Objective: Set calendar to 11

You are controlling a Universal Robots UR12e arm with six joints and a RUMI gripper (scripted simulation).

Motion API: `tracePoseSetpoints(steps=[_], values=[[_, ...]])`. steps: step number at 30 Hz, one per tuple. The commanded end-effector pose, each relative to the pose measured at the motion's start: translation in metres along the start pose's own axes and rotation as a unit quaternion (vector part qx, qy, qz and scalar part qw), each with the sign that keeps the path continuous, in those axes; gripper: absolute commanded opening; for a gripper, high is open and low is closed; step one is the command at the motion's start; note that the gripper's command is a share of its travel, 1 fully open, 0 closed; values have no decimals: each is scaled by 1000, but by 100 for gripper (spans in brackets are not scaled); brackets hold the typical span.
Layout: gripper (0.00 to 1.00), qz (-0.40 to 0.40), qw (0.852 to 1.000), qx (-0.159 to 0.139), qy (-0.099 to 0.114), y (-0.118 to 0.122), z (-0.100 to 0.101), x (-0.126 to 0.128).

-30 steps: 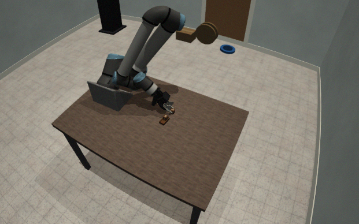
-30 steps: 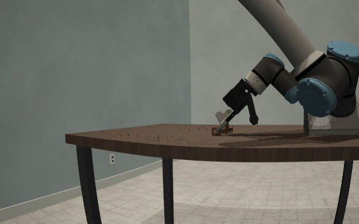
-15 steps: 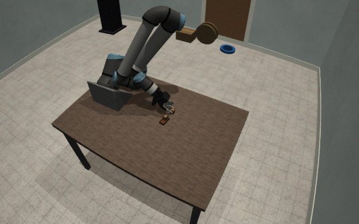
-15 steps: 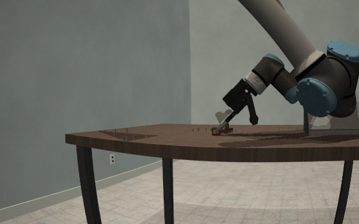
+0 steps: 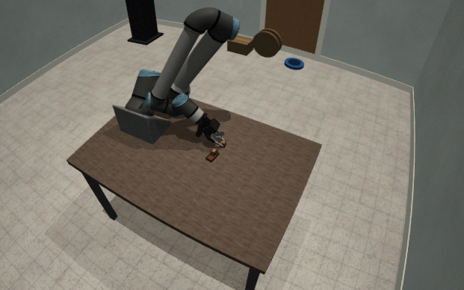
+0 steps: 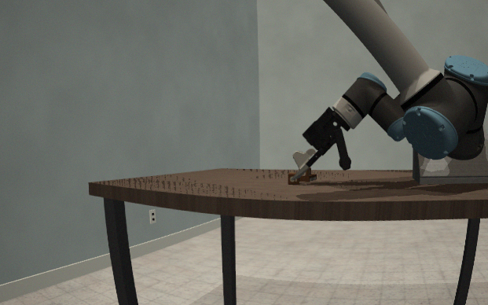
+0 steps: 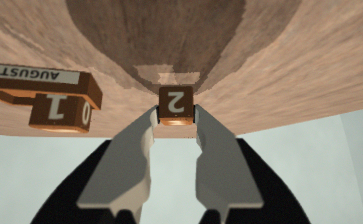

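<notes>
My gripper (image 7: 177,106) is shut on a small brown digit cube (image 7: 177,105) that rests on the table; the face toward the wrist camera shows a 2. In the wrist view the calendar tray (image 7: 42,85) lies to the left, with the month label AUGUST. A second cube (image 7: 61,113) sits in the tray, showing a 1 and, on its neighbouring face, a 0. In the top view the gripper (image 5: 220,141) is at the held cube (image 5: 223,143), just behind the tray (image 5: 212,156). In the exterior view the gripper (image 6: 302,173) is low over the table at the tray (image 6: 302,178).
The arm's grey base block (image 5: 140,124) stands at the table's back left corner. A blue dish (image 5: 294,63) and a brown box with a disc (image 5: 255,42) lie on the floor far behind. The table edges are far from the cubes.
</notes>
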State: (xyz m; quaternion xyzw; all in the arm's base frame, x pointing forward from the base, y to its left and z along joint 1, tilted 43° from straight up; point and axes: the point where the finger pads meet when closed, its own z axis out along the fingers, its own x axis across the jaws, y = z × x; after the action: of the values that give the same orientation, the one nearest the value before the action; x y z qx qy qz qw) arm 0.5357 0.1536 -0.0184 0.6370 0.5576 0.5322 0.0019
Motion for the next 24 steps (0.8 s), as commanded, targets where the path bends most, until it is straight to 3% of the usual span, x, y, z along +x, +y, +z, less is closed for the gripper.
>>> tracePoseSetpoints(steps=[1, 24], values=[[10, 0, 1000, 0, 0, 0, 0, 0], [10, 0, 1000, 0, 0, 13, -13, 0]])
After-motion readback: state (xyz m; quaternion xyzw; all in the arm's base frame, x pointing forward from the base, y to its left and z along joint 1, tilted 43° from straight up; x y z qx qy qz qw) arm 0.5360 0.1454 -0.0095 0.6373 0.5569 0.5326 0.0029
